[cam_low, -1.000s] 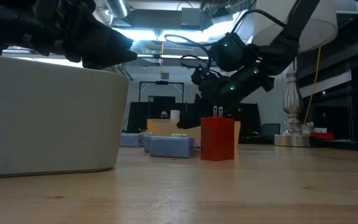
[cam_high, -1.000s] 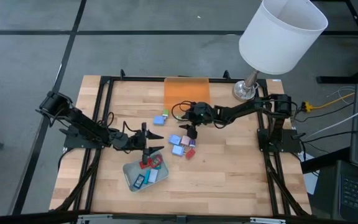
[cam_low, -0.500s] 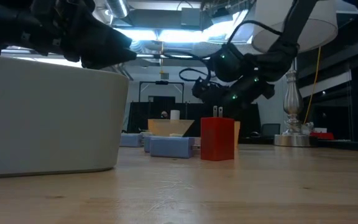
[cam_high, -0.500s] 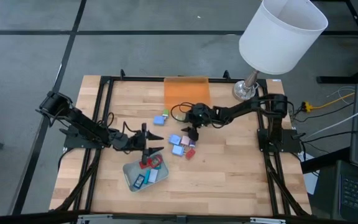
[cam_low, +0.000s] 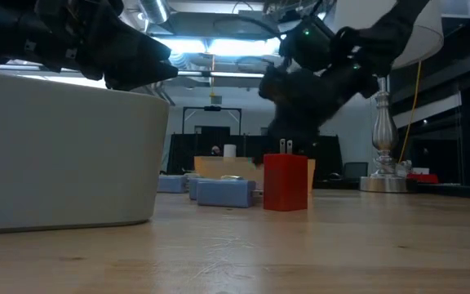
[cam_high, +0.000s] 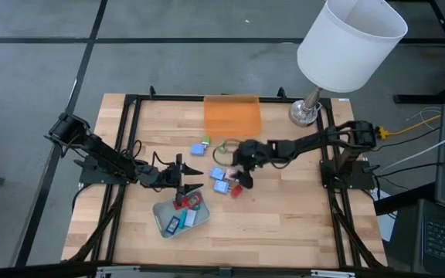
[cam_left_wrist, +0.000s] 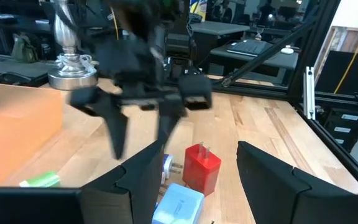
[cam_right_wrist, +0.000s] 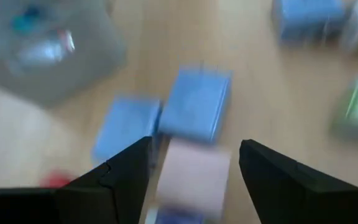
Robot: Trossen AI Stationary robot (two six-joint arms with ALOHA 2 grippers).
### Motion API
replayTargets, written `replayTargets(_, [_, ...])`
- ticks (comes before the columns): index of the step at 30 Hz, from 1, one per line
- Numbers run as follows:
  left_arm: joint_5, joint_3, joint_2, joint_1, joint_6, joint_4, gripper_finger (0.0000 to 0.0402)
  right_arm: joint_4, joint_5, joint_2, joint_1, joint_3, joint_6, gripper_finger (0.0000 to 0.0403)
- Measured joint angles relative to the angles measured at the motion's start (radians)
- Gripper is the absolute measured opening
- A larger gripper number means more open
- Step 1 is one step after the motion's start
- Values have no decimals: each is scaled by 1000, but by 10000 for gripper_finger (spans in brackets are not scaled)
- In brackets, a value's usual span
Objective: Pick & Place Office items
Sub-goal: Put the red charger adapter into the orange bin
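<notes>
Blocks (cam_high: 224, 180) small and blocky, pale blue, pink and red, clustered mid-bench (cam_high: 284, 208); another blue and green pair nearer orange tray (cam_high: 232, 114); a few more lying in grey tray (cam_high: 178, 217). Right tool (cam_right_wrist: 194, 163) hanging over the cluster, fingers spread, empty, pink block between them below. Left tool (cam_high: 185, 186) over grey tray's rim, fingers parted, nothing pinched.

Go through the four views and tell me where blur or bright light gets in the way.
Right wrist view: heavily smeared, the blue blocks and pink block are soft patches. Left wrist view: the right hand is streaked, the red block sharp. Low view: bright ceiling lights leave both arms as dark shapes. High view: sharp, evenly lit.
</notes>
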Motion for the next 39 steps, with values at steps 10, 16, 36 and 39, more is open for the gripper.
replayTargets(10, [21,0,0,0,-2,0,198,-44,118,-17,163,1,1,241])
replayTargets(16, [25,1,0,-6,-10,2,198,-67,125,-76,130,-1,-18,241])
replayTargets(36, [19,1,0,-21,-11,1,198,-146,299,-126,369,-18,166,241])
replayTargets(39, [19,1,0,-21,-21,4,198,-134,311,-126,358,-18,164,241])
